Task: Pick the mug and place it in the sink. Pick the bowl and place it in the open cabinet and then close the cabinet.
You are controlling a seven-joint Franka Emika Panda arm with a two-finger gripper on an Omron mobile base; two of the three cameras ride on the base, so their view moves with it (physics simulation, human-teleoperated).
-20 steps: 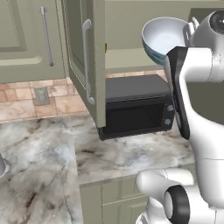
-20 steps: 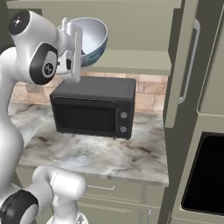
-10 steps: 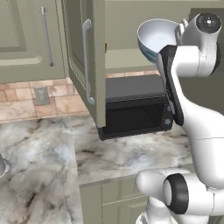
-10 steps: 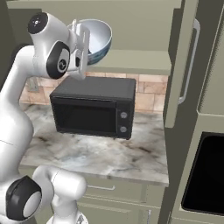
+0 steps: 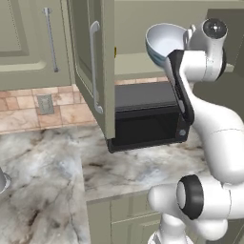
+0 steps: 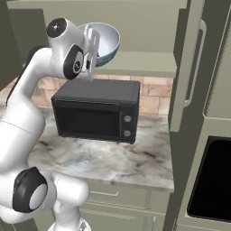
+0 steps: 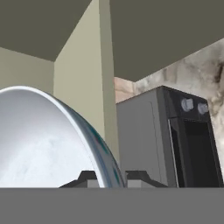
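Bowl [image 7: 48, 140] rim pinched by the hand [image 7: 107, 177] in hand view; left base view shows cabinet [image 5: 93, 71] door open.

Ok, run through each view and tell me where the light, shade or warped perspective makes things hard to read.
Left base view: even light, soft shade inside the cabinet; bowl crisp. Right base view: the oven is plain black, no detail. Hand view: the bowl looms large up close, its rim between the pincer fingers; the microwave looks tilted.
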